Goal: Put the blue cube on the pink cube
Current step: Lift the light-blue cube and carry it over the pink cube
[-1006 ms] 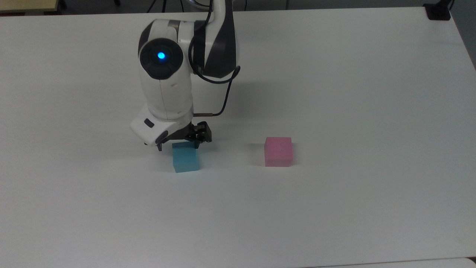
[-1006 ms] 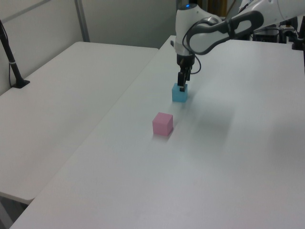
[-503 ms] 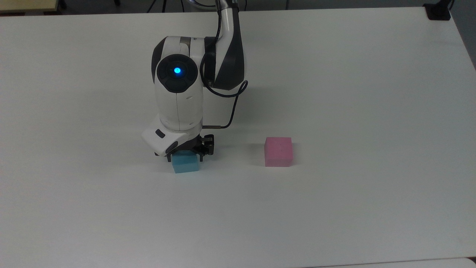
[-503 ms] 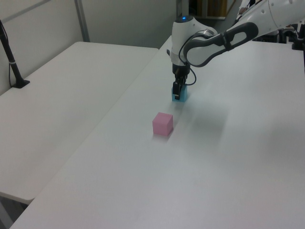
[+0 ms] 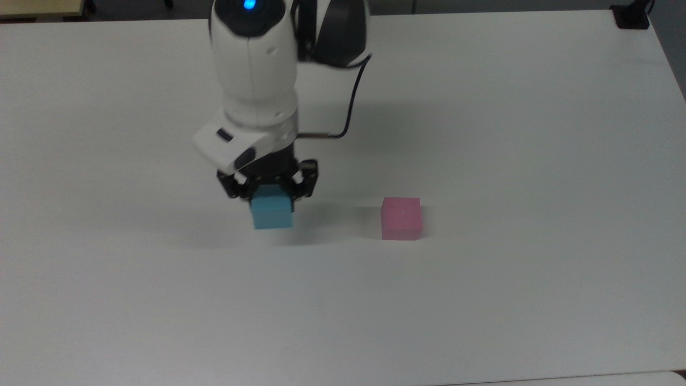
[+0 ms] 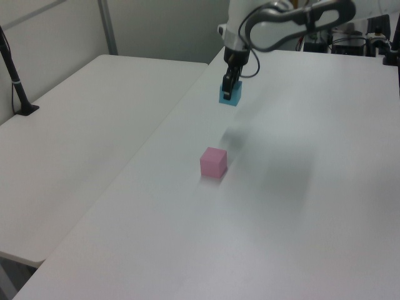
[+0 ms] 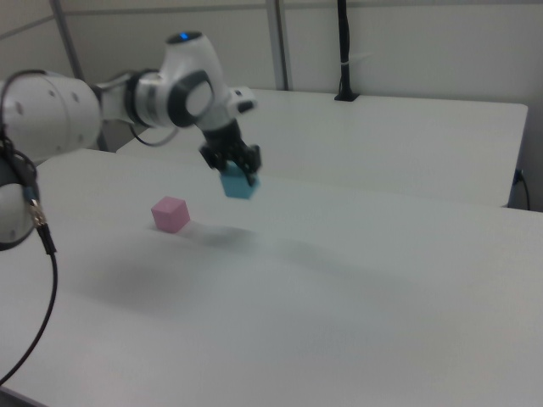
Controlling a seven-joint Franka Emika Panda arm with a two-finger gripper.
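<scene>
Where the white table point(image 5: 482, 300) spreads across the frame, the gripper point(image 5: 268, 188) left of centre in the top view pinches the blue cube point(image 5: 272, 211) clear of the surface; the pink cube point(image 5: 401, 217) rests right of centre, well apart.

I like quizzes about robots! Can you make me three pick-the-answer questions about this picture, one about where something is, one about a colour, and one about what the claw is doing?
1. Where is the blue cube?
A. lifted above the table
B. on the pink cube
C. on the floor

2. What colour is the cube resting on the table?
A. green
B. pink
C. yellow

3. What is the gripper doing?
A. hanging open
B. shut on the blue cube
C. shut on the pink cube

Answers:
1 A, its shadow lies apart below it in the left view.
2 B, the pink cube sits there.
3 B, fingers clamp its sides.
</scene>
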